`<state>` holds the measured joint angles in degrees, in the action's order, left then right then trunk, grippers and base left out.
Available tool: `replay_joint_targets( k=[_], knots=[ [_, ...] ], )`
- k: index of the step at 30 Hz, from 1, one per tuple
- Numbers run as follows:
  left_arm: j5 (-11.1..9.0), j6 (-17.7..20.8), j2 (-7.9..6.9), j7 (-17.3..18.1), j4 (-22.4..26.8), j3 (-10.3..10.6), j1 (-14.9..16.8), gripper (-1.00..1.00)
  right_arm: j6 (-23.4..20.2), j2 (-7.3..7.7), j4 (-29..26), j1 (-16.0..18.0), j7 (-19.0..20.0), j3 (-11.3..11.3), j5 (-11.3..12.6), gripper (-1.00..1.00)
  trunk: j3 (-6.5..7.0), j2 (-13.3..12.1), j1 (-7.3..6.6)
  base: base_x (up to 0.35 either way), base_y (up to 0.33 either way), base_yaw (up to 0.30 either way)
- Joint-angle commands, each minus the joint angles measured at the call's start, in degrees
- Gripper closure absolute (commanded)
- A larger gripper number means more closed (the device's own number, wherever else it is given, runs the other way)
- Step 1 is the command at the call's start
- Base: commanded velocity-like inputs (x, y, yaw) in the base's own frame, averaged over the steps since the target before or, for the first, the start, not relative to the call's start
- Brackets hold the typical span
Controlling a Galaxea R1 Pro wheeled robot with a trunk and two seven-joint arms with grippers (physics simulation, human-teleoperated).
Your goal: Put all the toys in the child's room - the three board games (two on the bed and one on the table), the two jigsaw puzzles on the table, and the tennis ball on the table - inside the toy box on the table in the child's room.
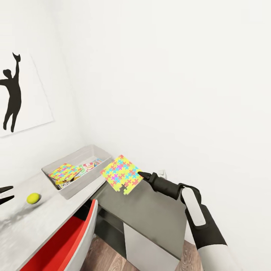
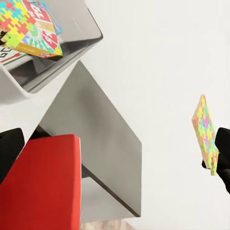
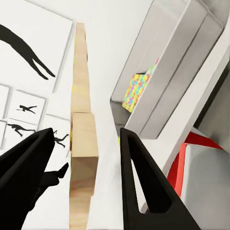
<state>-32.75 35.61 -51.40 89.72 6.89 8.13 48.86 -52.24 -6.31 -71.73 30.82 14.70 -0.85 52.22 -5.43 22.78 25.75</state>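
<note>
1. Head view: right gripper (image 1: 141, 174) pinches a jigsaw puzzle (image 1: 121, 174) by its edge, held in air above the dark grey cabinet (image 1: 150, 214), just right of the toy box (image 1: 81, 152). Face turned twd camera, tilted, one corner up.
2. Right wrist view: same puzzle edge-on (image 3: 82, 143) btwn the fingers, long edge running away from the gripper.
3. Toy box sits on the table (image 1: 26, 226), holding a 2nd puzzle (image 1: 64, 171) + game boxes.
4. Tennis ball (image 1: 33, 198) on table, near left gripper (image 1: 4, 194); fingertips apart, nothing held.
</note>
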Motion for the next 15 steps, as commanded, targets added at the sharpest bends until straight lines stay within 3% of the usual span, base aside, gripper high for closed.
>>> replay_joint_targets(
  k=[1,5,8,12,15],
  knots=[
    [-0.3,0.6,0.28,0.3,0.0,0.4,0.1,-1.0,-0.6,-0.11,0.0,1.7,-1.0,0.4,-0.3,1.0,-0.14,0.1,0.04,0.0,0.0,0.0],
    [-0.3,0.5,0.56,0.3,0.0,0.5,0.1,-1.0,-5.2,-1.04,0.9,10.1,-6.5,0.9,0.0,1.0,-0.14,0.1,0.04,0.0,0.0,0.0],
    [-0.3,0.5,0.59,0.3,0.0,0.5,0.1,-1.0,-6.5,-2.58,4.2,18.0,-13.1,0.9,0.1,1.0,-0.14,0.1,0.04,0.0,0.0,0.0],
    [-0.3,0.5,0.6,0.3,0.0,0.6,0.1,-1.0,-6.7,-3.4,12.8,25.6,-15.4,0.9,0.2,1.0,-0.14,0.1,0.04,0.0,0.0,0.0],
    [-0.3,0.5,0.6,0.3,0.0,0.6,0.1,-1.0,-6.6,-3.66,16.3,27.7,-15.7,0.8,0.2,1.0,-0.14,0.1,0.04,0.0,0.0,0.0]
  ],
)
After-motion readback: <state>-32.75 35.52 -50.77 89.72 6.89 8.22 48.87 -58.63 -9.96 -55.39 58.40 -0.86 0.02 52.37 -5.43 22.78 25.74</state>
